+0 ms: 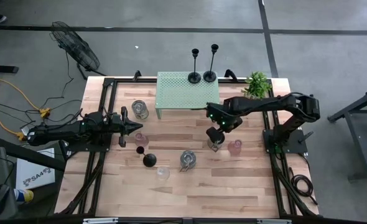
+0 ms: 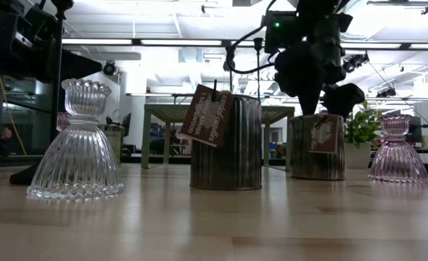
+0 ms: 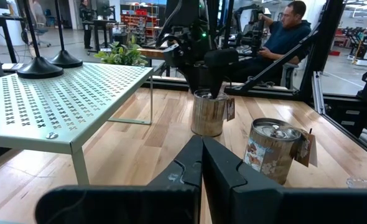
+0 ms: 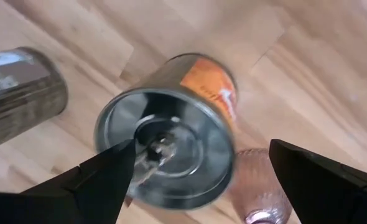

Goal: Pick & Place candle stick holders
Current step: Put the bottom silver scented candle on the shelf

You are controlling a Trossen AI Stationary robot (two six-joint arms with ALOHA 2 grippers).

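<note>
You are looking down on a wooden table (image 1: 190,193) with a dark arm at each side. Your right gripper (image 1: 215,138) hangs over a squat silvery jar (image 1: 214,144) a little right of the tabletop's middle, its two fingers spread wide to either side of the jar's rim and not yet touching it; the wrist view looks straight down into the jar's (image 4: 165,152) open mouth, so it seems lined up to come down and close on it. Just beside that jar, toward the right edge, stands a small pink glass cup (image 1: 234,147). A second silvery jar (image 1: 187,160) with a paper tag stands nearer the front edge, with a clear glass cup (image 1: 163,172) to its left, then a black round base (image 1: 148,160) (probably a candlestick lying or seen end-on; you cannot tell which). Your left gripper (image 1: 137,127) waits high over the left half of the table with its fingers pressed together and holding nothing, pointing toward the middle, well apart from the work. A third jar (image 1: 140,109) sits near the back, just left of a pale green perforated shelf (image 1: 186,93) at the back edge. Two black candlesticks (image 1: 203,62) stand upright on the shelf's back right corner, which suggests the shelf is where the holders are meant to go. A leafy plant (image 1: 256,83) marks the back right corner. A person (image 3: 283,34) sits beyond the table.
</note>
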